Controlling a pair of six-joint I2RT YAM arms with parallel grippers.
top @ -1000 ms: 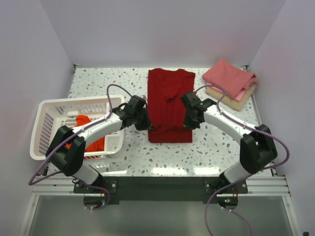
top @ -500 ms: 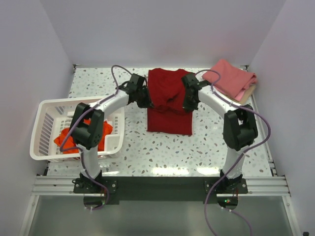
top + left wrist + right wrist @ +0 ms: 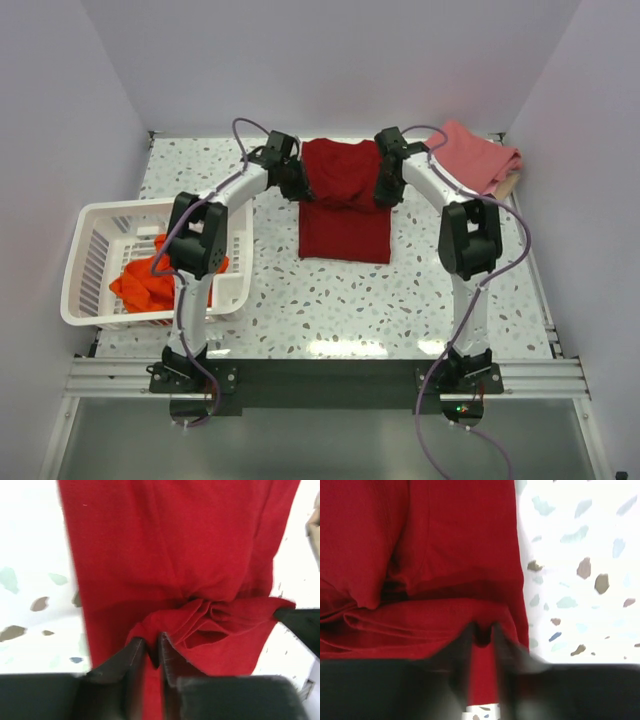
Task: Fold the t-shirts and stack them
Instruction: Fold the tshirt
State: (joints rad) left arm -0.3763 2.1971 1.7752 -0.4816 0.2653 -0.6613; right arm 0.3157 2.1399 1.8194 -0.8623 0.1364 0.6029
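The dark crimson t-shirt (image 3: pixel 345 215) lies on the table's far middle, its near part flat, its far part lifted in a fold. My left gripper (image 3: pixel 297 186) is opening at the shirt's left edge (image 3: pixel 150 630). My right gripper (image 3: pixel 387 190) is opening at its right edge (image 3: pixel 482 630). Both are letting go of the cloth bunched over the flat part. The pink shirt (image 3: pixel 478 160) lies folded on the tan one (image 3: pixel 512 183) at the back right. The orange-red shirt (image 3: pixel 150 285) is crumpled in the basket.
The white slotted basket (image 3: pixel 92 245) stands at the left. White walls close the table's back and sides. Speckled tabletop (image 3: pixel 340 300) shows in front of the crimson shirt.
Both grippers have carried the shirt's near edge away from me toward the back, folding the shirt over itself. Both arms are now stretched far out.
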